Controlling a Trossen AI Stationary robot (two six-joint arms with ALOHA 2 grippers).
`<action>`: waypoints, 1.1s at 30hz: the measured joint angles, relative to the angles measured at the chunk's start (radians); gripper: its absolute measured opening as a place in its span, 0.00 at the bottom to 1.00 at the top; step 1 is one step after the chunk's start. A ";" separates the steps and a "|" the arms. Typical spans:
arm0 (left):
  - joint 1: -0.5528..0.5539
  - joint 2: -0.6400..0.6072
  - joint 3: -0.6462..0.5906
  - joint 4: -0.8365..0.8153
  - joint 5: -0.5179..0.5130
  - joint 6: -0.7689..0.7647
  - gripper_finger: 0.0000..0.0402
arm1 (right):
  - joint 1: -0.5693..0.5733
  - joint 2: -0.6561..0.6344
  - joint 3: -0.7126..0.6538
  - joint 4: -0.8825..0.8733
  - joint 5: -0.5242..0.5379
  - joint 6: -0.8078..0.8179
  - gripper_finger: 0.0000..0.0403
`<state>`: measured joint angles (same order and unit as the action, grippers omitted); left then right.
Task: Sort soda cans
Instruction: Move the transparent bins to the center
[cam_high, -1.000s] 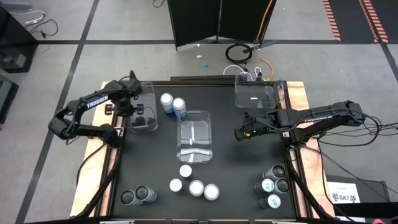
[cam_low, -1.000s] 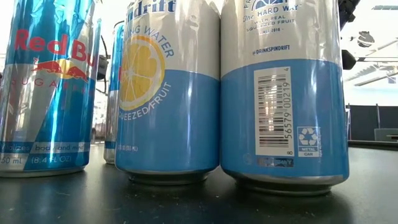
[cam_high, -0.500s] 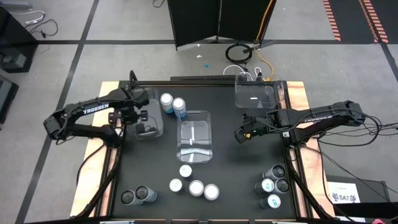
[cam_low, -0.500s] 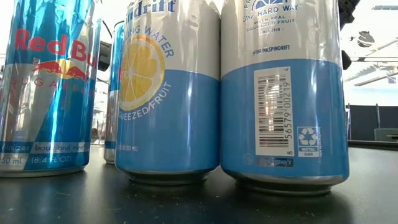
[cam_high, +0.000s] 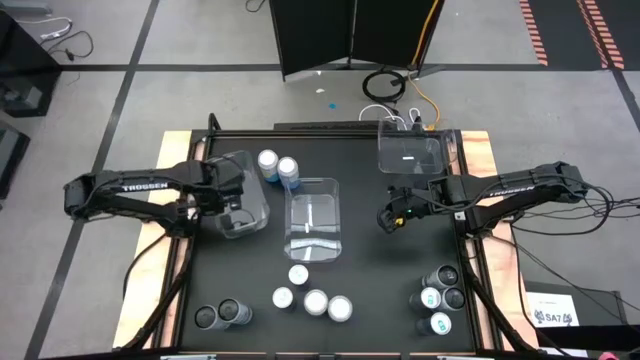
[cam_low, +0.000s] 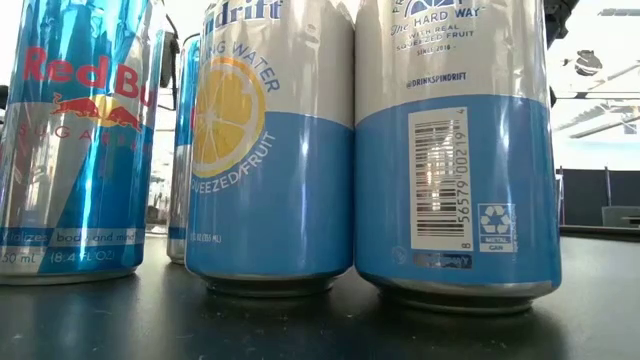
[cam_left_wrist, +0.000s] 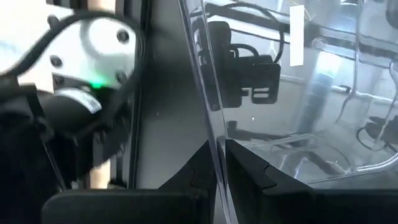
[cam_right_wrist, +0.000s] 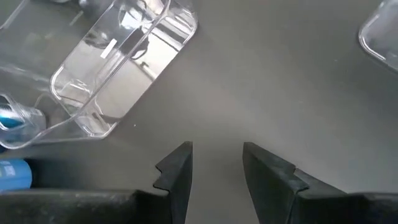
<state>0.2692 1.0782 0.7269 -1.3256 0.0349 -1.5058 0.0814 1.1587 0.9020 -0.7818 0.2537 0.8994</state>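
Left gripper (cam_left_wrist: 219, 163): clenched on the wall of a clear bin (cam_high: 243, 205), the thin plastic edge pinched between both fingers; seen at the table's left side in the high view.
Left bin: held at its left wall, just left of the centre bin (cam_high: 314, 218); nothing can be made out inside it.
Right gripper (cam_right_wrist: 216, 163): fingers parted, nothing between them; held over bare black table (cam_high: 370, 275), right of the centre bin.
Third bin (cam_high: 409, 152): at the back right corner, near the right arm.
Soda cans, back: two silver-topped cans (cam_high: 277, 167) stand touching, between the left bin and the centre bin's back edge.
Soda cans, front centre: four pale-topped cans (cam_high: 312, 296) clustered near the front edge; in the low view, light blue and white cans (cam_low: 455, 150) fill the picture, a blue and silver one (cam_low: 75, 140) beside them.
Soda cans, front left: two dark cans (cam_high: 222, 316) side by side.
Soda cans, front right: four cans (cam_high: 438, 298) grouped, some dark, some teal-marked.
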 joint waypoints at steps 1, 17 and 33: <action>-0.030 0.000 0.000 0.003 0.004 -0.029 0.10 | 0.000 0.000 0.000 0.000 -0.003 -0.006 0.33; -0.383 0.000 0.000 0.129 0.043 -0.223 0.10 | 0.000 0.000 0.000 0.000 -0.025 -0.051 0.33; -0.440 0.000 0.001 0.122 -0.034 -0.084 0.10 | -0.001 0.000 0.000 0.035 -0.024 0.015 0.33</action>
<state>-0.1709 1.0786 0.7277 -1.2037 0.0009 -1.5899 0.0807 1.1587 0.9024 -0.7466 0.2298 0.9144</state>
